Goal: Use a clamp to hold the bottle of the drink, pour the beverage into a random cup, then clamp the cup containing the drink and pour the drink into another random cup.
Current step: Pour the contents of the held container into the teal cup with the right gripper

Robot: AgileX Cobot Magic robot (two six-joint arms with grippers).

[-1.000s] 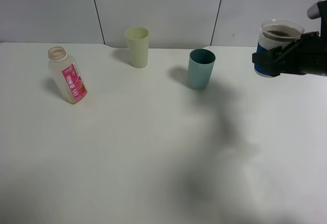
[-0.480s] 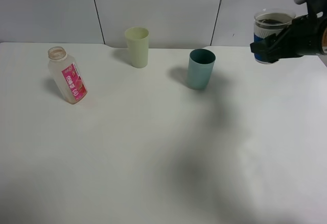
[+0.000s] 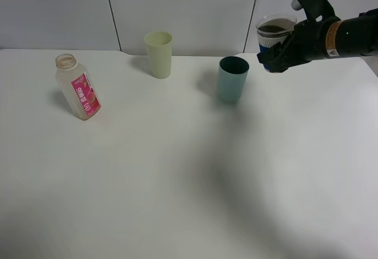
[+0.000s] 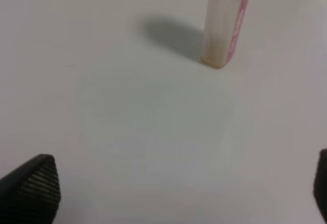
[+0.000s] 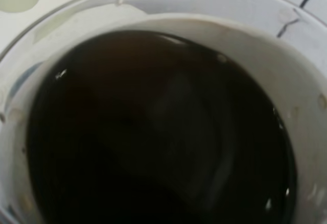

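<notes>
Blue-banded cup [image 3: 275,30] clamped inside right tool [image 3: 275,56].

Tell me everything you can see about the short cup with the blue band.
The short cup is translucent whitish plastic by its look, with a blue band round its lower half. Dark brown drink fills much of it. It sits about upright, lifted off the table, gripped round its lower part by the right pincer, just right of the teal tumbler. Nothing else touches it.
</notes>
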